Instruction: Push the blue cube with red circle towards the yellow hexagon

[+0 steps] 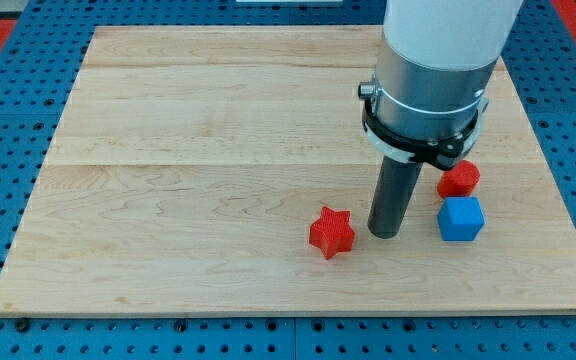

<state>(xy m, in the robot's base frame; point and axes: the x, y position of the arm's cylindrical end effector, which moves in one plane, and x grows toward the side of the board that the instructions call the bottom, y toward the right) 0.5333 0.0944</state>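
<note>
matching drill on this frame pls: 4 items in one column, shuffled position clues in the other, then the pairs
1. red star
2. blue cube
3. red circle
4. my tip

A. between the star and the cube
B. toward the view's top from the cube, close beside it
C. farthest to the view's left
D. nearest the board's right edge, to the view's right of the rod

Pairs: 1-C, 2-D, 3-B, 4-A

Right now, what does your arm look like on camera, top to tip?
A wide white casing up top, then a grey metal cylinder ringed by a black clamp. Below it, a straight dark rod ends at my tip, between the red star and blue cube.
</note>
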